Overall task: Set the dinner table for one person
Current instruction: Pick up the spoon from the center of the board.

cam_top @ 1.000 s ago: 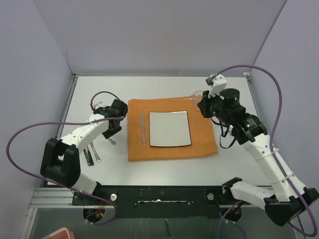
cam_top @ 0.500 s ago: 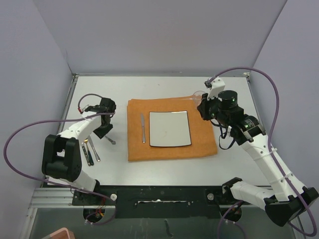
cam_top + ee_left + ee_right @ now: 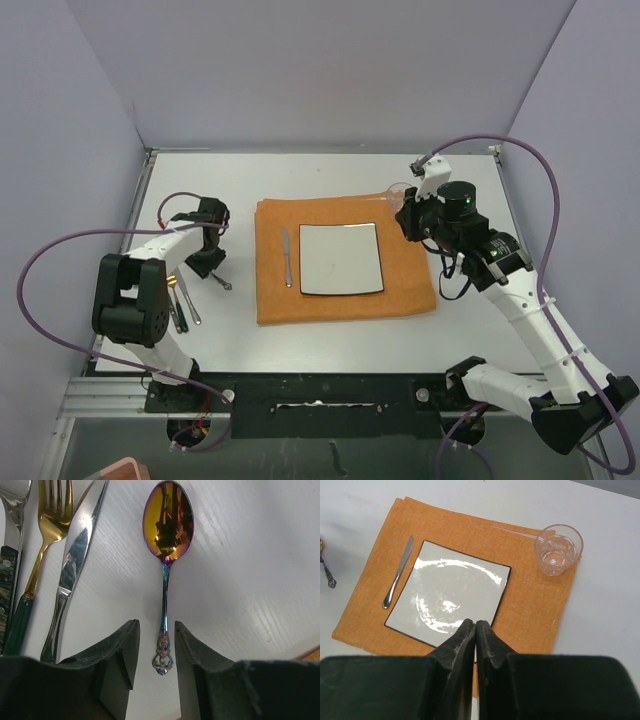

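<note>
The white dinner table (image 3: 330,170) holds an orange mat (image 3: 420,285) with a square white plate (image 3: 341,259) and a silver knife (image 3: 287,257) on it. A clear glass (image 3: 396,191) stands at the mat's far right corner. An iridescent spoon (image 3: 166,527) lies on the table left of the mat. My left gripper (image 3: 156,626) is open, low over the table, its fingers either side of the spoon's handle end without touching it. My right gripper (image 3: 475,624) is shut and empty, held above the plate's (image 3: 449,594) far right corner.
A gold fork (image 3: 47,535), a table knife (image 3: 75,560) and another dark-handled piece (image 3: 9,565) lie side by side left of the spoon. In the top view they lie near the table's left edge (image 3: 182,300). The glass (image 3: 558,549) stands beyond my right gripper.
My left gripper has moved left, away from the mat, and come down over the spoon's handle. The right arm has barely moved.
</note>
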{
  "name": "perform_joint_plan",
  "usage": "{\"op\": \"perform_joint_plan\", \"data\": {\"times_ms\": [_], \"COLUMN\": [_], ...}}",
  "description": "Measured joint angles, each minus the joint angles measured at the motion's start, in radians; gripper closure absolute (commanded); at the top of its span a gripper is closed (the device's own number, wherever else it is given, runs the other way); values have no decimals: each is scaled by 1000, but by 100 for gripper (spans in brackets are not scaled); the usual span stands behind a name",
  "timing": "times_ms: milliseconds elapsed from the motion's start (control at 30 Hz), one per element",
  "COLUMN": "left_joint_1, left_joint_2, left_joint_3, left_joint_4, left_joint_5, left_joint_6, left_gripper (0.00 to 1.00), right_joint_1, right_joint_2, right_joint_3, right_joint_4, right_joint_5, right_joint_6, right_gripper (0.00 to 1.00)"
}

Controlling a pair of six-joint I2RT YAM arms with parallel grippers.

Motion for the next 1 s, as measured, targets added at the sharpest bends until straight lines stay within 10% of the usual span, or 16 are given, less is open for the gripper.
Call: {"op": "perform_joint_plan", "data": {"times_ms": [700,867,1000], "left_joint_1": [67,78,87], "left_joint_2": [83,93,99], "left_joint_3": [7,15,18], "left_joint_4": [90,114,135], "left_joint_5": [32,36,47], "left_joint_6": [42,47,65], "left_gripper": [68,99,100], "right_joint_1": [0,0,0], "right_joint_2": [30,42,48], "right_joint_3": [-15,-15,-15], "right_joint_4": [9,19,24], "right_joint_5": [0,0,0], "right_joint_6": [0,0,0], "right_gripper": [96,96,97]}}
